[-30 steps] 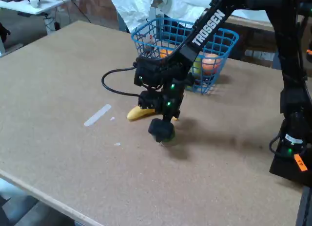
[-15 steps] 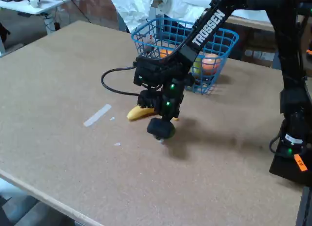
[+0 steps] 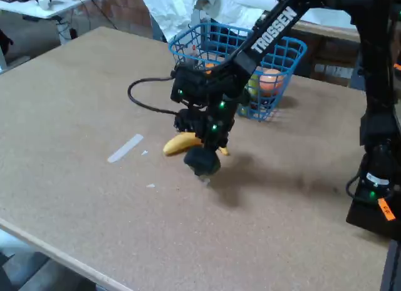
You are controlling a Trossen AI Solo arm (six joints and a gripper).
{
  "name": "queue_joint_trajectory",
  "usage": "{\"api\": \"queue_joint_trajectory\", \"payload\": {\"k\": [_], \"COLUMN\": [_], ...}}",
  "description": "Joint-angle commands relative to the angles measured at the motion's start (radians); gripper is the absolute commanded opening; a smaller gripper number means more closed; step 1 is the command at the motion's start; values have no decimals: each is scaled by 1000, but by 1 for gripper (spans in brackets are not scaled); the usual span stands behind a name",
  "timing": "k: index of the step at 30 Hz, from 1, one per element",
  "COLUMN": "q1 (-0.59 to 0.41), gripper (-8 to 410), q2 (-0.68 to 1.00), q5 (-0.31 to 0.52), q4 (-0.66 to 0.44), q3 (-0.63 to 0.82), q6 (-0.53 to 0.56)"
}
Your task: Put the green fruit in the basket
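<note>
The arm reaches down, its gripper (image 3: pixel 202 160) clamped on the green fruit (image 3: pixel 204 161) above the table (image 3: pixel 75 103); the basket (image 3: pixel 283 56) holds an orange fruit (image 3: pixel 270 81).

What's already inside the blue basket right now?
The basket holds an orange-pink round fruit, a pale green one and something orange. The arm covers the middle, so anything else there is hidden.
</note>
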Motion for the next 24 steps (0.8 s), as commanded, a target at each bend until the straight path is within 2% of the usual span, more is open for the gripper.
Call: {"api": "queue_joint_trajectory", "payload": {"k": [1, 6, 14, 17, 24], "q1": [18, 18, -10, -64, -273], "gripper": [51, 51, 51, 51, 51], "q2": [-273, -401, -439, -435, -435], "q5": [-5, 104, 301, 327, 322], "q4": [11, 3, -149, -189, -226], "q3": [1, 34, 260, 345, 463], "q6": [-2, -10, -39, -48, -68]}}
